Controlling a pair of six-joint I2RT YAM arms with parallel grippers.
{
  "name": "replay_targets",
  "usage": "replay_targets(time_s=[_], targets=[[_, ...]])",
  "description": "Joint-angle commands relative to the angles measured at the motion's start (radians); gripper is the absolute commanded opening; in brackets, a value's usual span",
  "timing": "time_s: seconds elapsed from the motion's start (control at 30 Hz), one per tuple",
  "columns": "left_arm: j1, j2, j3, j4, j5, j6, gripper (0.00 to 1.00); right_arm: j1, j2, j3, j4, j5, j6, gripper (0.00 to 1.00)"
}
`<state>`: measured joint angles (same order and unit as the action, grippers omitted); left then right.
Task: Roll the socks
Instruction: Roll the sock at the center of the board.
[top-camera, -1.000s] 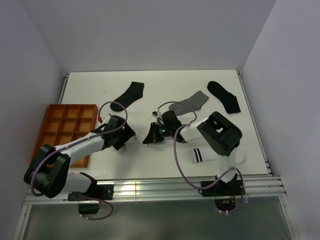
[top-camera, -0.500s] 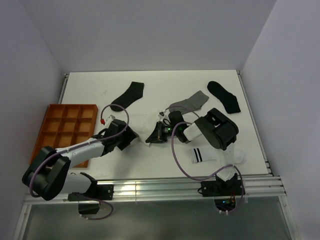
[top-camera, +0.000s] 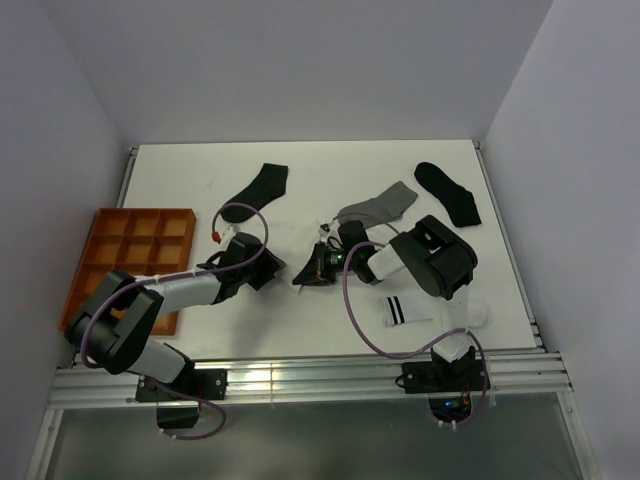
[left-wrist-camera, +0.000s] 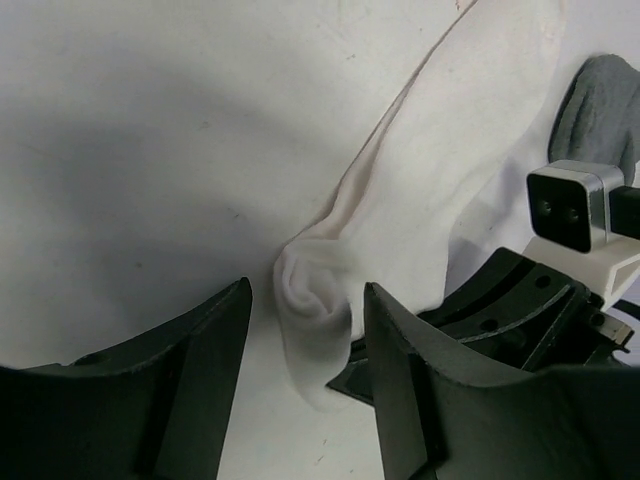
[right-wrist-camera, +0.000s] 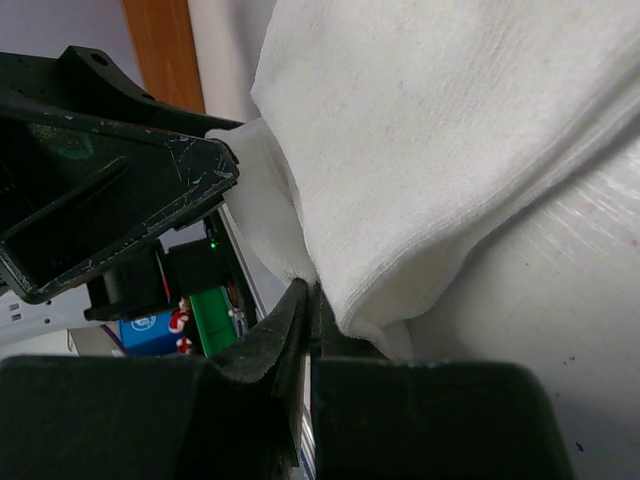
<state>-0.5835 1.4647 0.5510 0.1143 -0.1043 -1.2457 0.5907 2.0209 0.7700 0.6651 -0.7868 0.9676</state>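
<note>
A plain white sock (left-wrist-camera: 450, 170) lies on the white table, its near end curled into a small roll (left-wrist-camera: 312, 290). My left gripper (left-wrist-camera: 305, 400) is open, one finger (left-wrist-camera: 190, 380) on each side of that roll, just short of it. My right gripper (right-wrist-camera: 312, 305) is shut on the sock's edge (right-wrist-camera: 440, 130) from the opposite side. In the top view the two grippers meet tip to tip at mid-table, left (top-camera: 274, 268) and right (top-camera: 304, 277); the white sock hardly shows there. A grey sock (top-camera: 380, 205) and a striped white sock (top-camera: 430, 310) lie flat.
Two black socks lie flat at the back, one left (top-camera: 258, 190) and one right (top-camera: 448, 192). An orange compartment tray (top-camera: 130, 255) sits at the left edge. The right arm's wrist camera (left-wrist-camera: 570, 205) is close to my left fingers.
My left gripper has moved right, up to the right gripper's tip. The right gripper shifted slightly right early on, then held still.
</note>
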Motion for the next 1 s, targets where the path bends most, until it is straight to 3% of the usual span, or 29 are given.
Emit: replay_targets(time_s=[0.0,0.37,0.5,0.57,0.7,0.97], targets=[[-0.01,0.077,-0.026,-0.157,-0.014,0.006,0.56,-0.005,0.012,0.009,-0.137,0.054,-0.066,0.03],[-0.018,0.17,0.023,-0.242,-0.021,0.003,0.38,0.003,-0.105,0.066,-0.337,0.155,-0.19,0.18],[-0.029,0.198,0.059,-0.291,-0.031,0.018,0.26,0.018,-0.151,0.078,-0.371,0.195,-0.253,0.36],[-0.032,0.21,0.081,-0.32,-0.035,0.032,0.24,0.037,-0.206,0.077,-0.396,0.234,-0.289,0.38],[-0.032,0.227,0.113,-0.363,-0.038,0.057,0.2,0.096,-0.301,0.066,-0.443,0.418,-0.446,0.45],[-0.03,0.233,0.168,-0.427,-0.049,0.112,0.19,0.287,-0.419,0.043,-0.424,0.846,-0.682,0.46]])
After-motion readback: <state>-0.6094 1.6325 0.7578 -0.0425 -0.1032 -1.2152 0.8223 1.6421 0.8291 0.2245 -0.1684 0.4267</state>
